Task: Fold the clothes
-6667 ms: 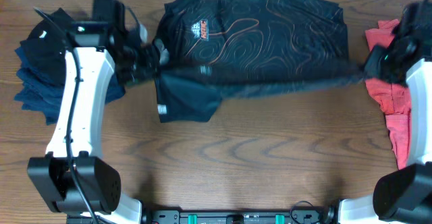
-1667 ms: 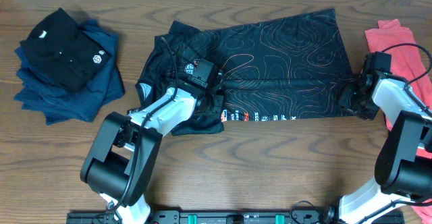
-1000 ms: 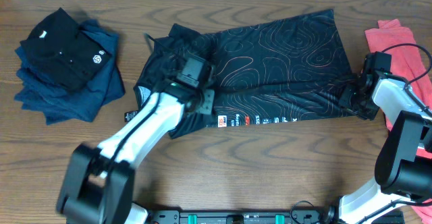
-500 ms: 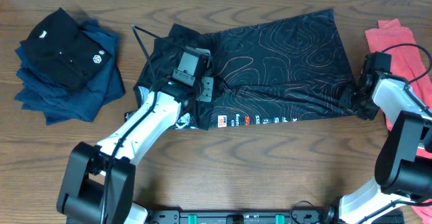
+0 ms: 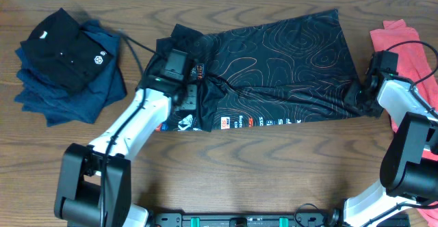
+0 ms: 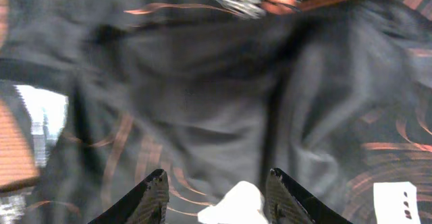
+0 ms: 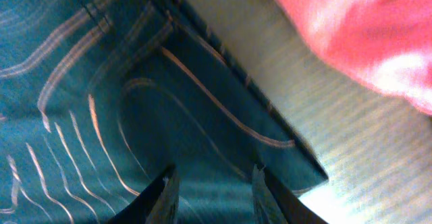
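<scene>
Change since earlier frame: left tool (image 5: pixel 186 96) has shifted from the folded near edge toward the sleeve end of the jersey (image 5: pixel 287 56), and its jaws have parted. The right tool (image 5: pixel 361 97) has stayed at the hem corner.
Left tool state: released. In the wrist view its fingers (image 6: pixel 154 193) stand apart over slack black cloth with nothing pinched. A small white shape between them cannot be identified.
Right tool state: released. Its fingers (image 7: pixel 167 196) stand apart, with flat printed cloth showing through the gap.
Jersey location: flat on the bench (image 5: pixel 274 179), spanning from directly under the left tool to directly under the right tool. The near long edge is turned over, so the lettering band faces up.
Reason for placement: judged, one tool at each end keeps the long fold straight while the cloth settles.
Sleeve end: rumpled beneath the left tool, which is probably why the tool is there; the next grasp likely targets it.
Other items: a dark folded stack (image 5: pixel 61 70) lies well outboard of the left tool. A coral-red shirt (image 5: pixel 404 114) lies just outboard of the right tool, apart from the jersey.
Risk: judged, closing here could catch both layers.
</scene>
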